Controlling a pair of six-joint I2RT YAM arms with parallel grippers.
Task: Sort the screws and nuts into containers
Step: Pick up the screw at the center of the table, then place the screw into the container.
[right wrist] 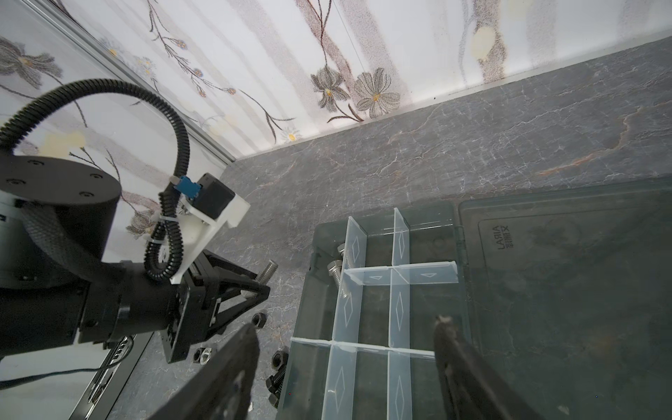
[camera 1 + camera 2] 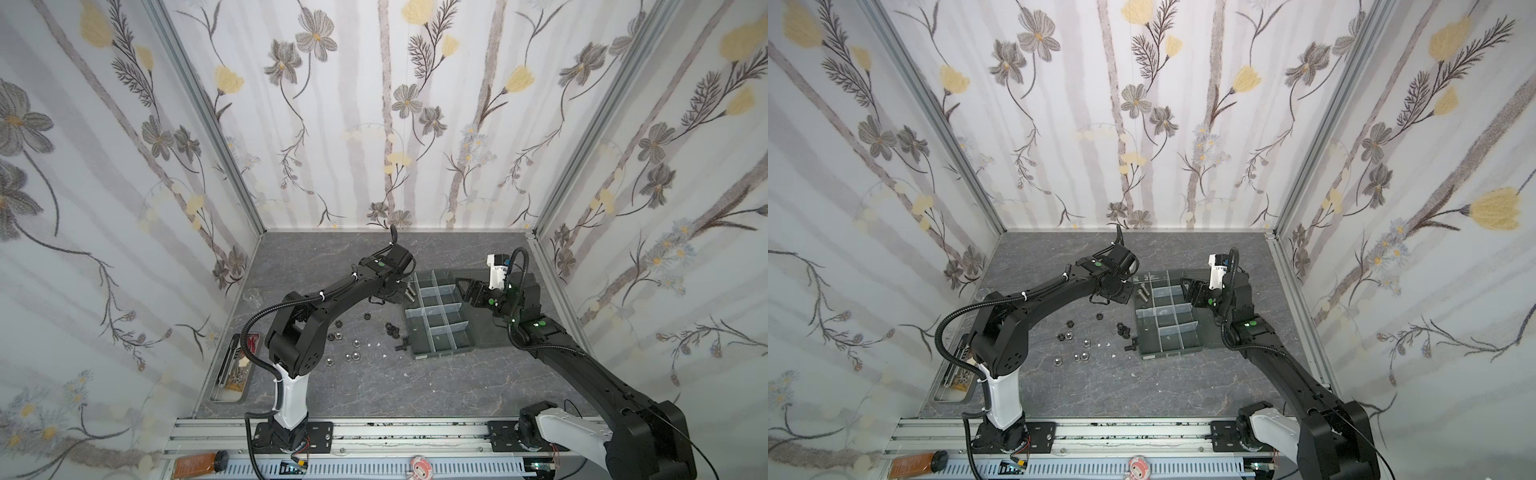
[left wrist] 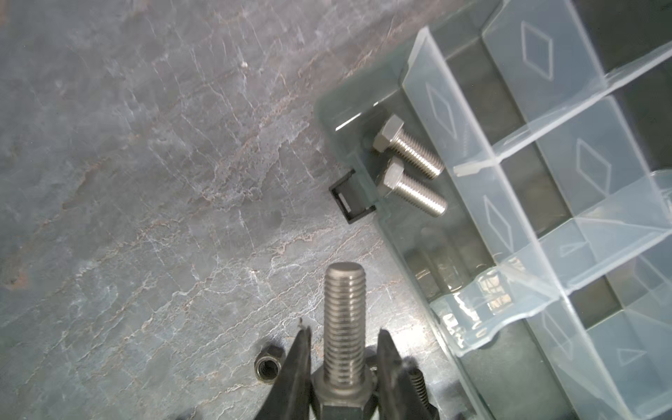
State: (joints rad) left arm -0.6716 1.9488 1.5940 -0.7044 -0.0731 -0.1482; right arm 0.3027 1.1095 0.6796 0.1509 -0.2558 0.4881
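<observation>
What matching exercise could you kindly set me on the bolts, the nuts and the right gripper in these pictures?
Things:
A. single bolt
B. pair of bolts
C. nuts
D. right gripper

States:
1. open, above the box
2. loose on the table
3. lying in a corner compartment of the box
4. clamped in the left gripper

Pairs: A-4, B-3, C-2, D-1
</observation>
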